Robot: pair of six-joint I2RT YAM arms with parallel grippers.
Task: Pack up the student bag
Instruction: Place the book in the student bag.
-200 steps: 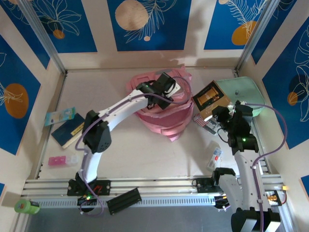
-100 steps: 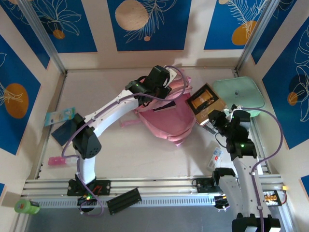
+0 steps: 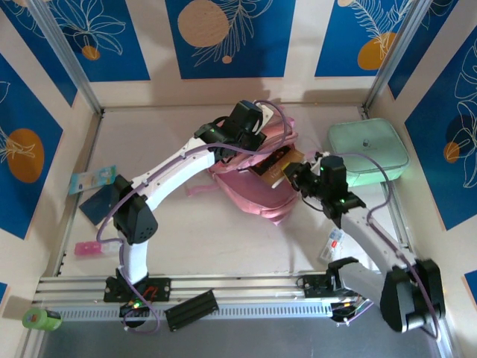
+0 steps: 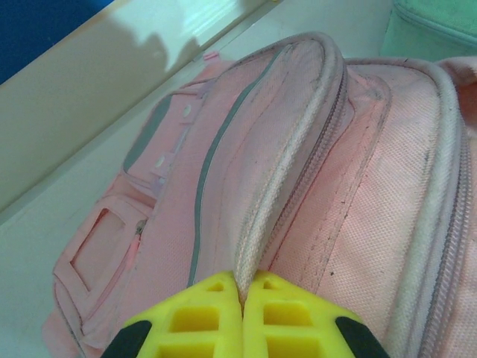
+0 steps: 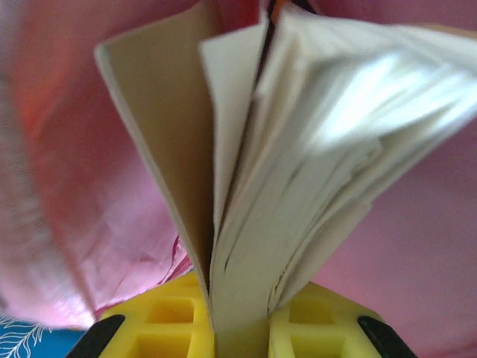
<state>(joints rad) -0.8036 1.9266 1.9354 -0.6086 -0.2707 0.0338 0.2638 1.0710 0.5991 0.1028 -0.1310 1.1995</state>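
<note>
The student bag [image 3: 250, 192], a pink backpack, lies just past the middle of the desk [image 3: 186, 239], toward 12 o'clock. The left tool [image 4: 242, 287] is clenched on a corded seam along the bag's top. Its yellow fingers [image 4: 194, 321] are pressed together with the pink fabric pinched between them. The right tool [image 5: 240, 317] grasps a thick book [image 3: 272, 159] by one edge, and the pages fan away from the fingers. The book meets the bag from its 3 o'clock side with pink fabric on both sides of it, though how deep it reaches is hard to judge. A mint-green case [image 3: 369, 153] rests at 3 o'clock from the bag, apart from it. A dark blue notebook [image 3: 95, 206] lies near the desk's 9 o'clock edge.
</note>
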